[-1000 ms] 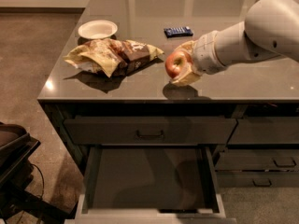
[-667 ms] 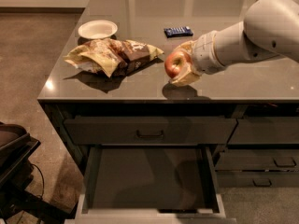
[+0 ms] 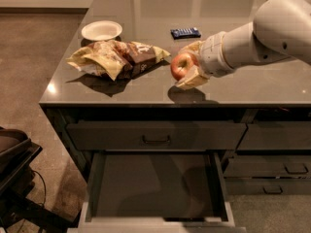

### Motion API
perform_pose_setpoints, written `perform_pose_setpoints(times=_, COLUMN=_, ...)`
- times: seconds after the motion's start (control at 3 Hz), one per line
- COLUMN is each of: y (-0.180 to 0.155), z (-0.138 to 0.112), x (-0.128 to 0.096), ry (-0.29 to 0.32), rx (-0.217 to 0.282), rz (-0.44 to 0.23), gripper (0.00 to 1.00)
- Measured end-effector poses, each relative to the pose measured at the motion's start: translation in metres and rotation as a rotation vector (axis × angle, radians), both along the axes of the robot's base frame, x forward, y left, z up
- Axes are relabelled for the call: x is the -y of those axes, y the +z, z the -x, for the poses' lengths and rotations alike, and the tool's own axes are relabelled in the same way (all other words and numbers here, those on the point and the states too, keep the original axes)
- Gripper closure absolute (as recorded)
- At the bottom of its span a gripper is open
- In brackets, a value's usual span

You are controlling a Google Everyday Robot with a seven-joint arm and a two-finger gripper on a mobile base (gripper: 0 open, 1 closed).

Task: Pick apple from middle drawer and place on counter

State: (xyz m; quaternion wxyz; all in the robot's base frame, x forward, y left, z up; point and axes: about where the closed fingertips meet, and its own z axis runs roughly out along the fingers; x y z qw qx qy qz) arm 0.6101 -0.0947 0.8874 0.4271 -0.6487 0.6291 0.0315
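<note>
Apple [image 3: 180, 66] in tool [image 3: 186, 67] above counter [image 3: 121, 90]

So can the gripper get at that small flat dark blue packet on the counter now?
Probably not yet. The gripper is over the grey stone counter, letting go of the red and yellow apple. The blue packet lies close behind it with nothing between, so only the apple stands in the way.
</note>
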Motion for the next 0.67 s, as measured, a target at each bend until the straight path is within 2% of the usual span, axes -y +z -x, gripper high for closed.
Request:
perform_pose_setpoints(times=0.33, y=-0.0076, z=-0.0033, x=0.0015, ry=-0.010, rx=-0.023, rz=-0.007, gripper=0.00)
perform_pose_setpoints(times=0.67, y=-0.0076, z=-0.0033, x=0.0015, ry=-0.010, rx=-0.023, rz=-0.007, gripper=0.00)
